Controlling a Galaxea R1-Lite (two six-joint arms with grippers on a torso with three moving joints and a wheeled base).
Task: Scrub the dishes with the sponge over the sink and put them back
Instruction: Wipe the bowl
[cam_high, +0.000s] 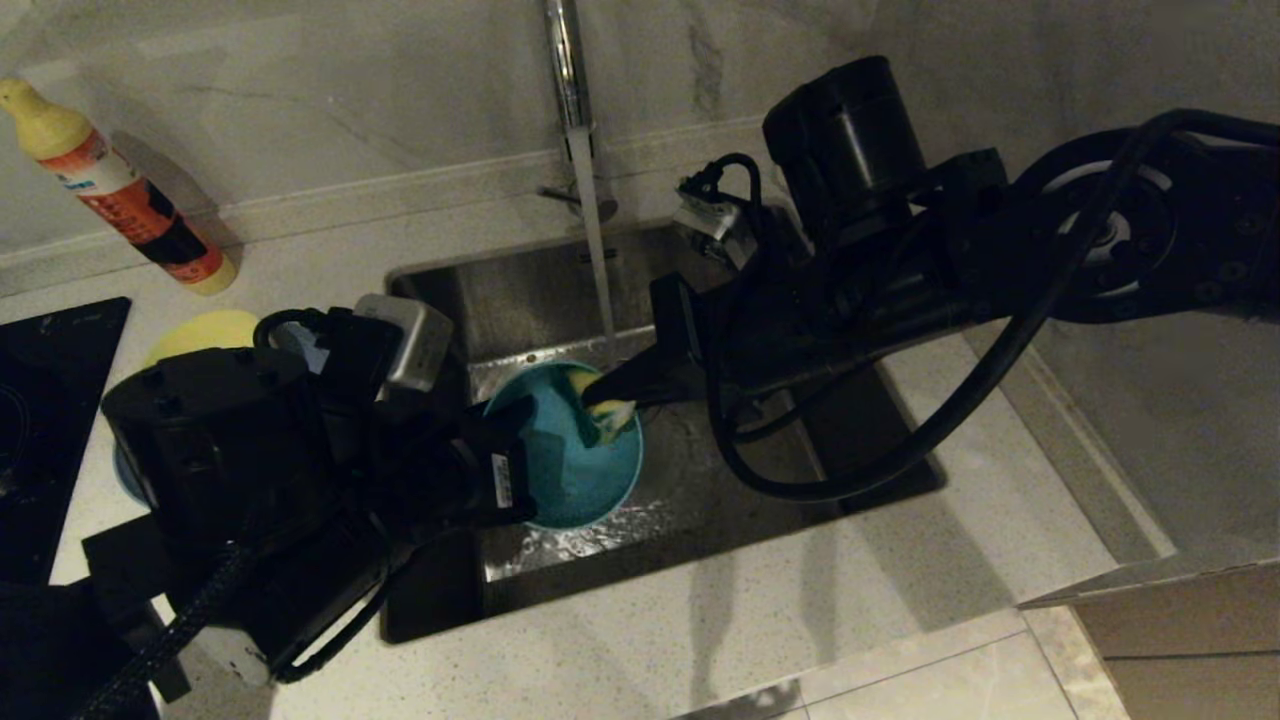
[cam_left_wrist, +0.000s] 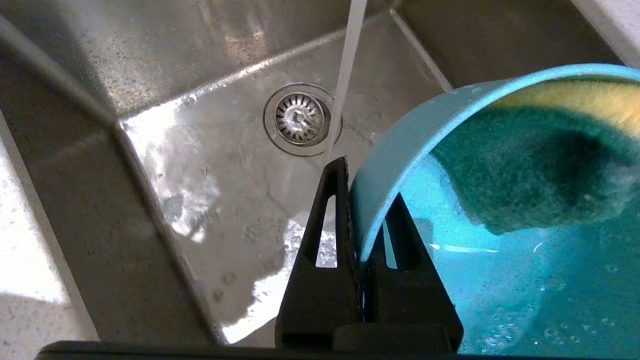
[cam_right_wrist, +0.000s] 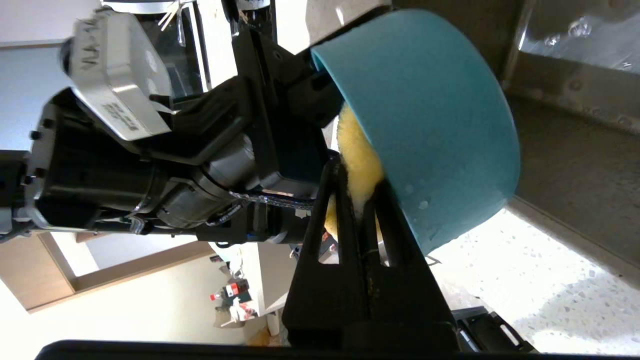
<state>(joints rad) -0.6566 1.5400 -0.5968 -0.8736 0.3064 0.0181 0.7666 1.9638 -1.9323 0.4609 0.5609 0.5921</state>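
Observation:
A teal-blue bowl (cam_high: 570, 460) hangs tilted over the steel sink (cam_high: 520, 290), mouth toward me. My left gripper (cam_left_wrist: 362, 205) is shut on the bowl's rim (cam_left_wrist: 395, 165), one finger outside and one inside. My right gripper (cam_right_wrist: 359, 192) is shut on the sponge (cam_right_wrist: 357, 160); it reaches into the bowl (cam_right_wrist: 430, 115) from the right. The sponge's dark green face (cam_left_wrist: 520, 170) lies against the bowl's wet inside, its yellow face (cam_high: 612, 415) turned outward. A pale yellow bowl (cam_high: 200, 335) sits on the counter left of the sink, partly hidden behind my left arm.
Water runs from the chrome tap (cam_high: 570, 90) down to the sink floor beside the round drain strainer (cam_left_wrist: 300, 117). A bottle with a yellow cap (cam_high: 120, 195) leans at the back left. A black hob (cam_high: 50, 400) borders the left counter.

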